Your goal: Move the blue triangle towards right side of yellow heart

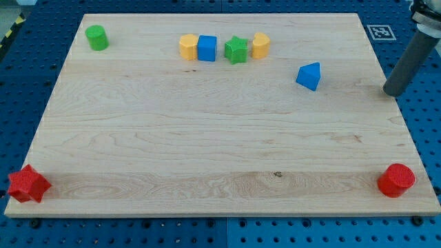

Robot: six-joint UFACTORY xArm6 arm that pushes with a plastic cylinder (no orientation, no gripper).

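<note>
At the view's bottom, two red blocks sit at the corners of the wooden board [220, 138]. A red star [27, 184] is at the bottom left corner. A red round block [396, 180] is at the bottom right corner.

Higher up, on the view's right, my tip [392, 90] sits just past the board's right edge, over the blue table [420, 117]. It is only a plain dark rod, so it holds nothing, and it touches no block.

The blue triangle [309, 76] lies on the board to the left of my tip, with a gap between them. It sits lower and to the right of the yellow heart [260, 45], not touching it.

Near the view's top, four blocks stand in a row. From left to right they are a yellow block [188, 47] with flat sides, a blue cube [207, 48], a green star [236, 49] and the yellow heart. They sit close together.

A green round block [96, 37] stands alone at the top left corner.
</note>
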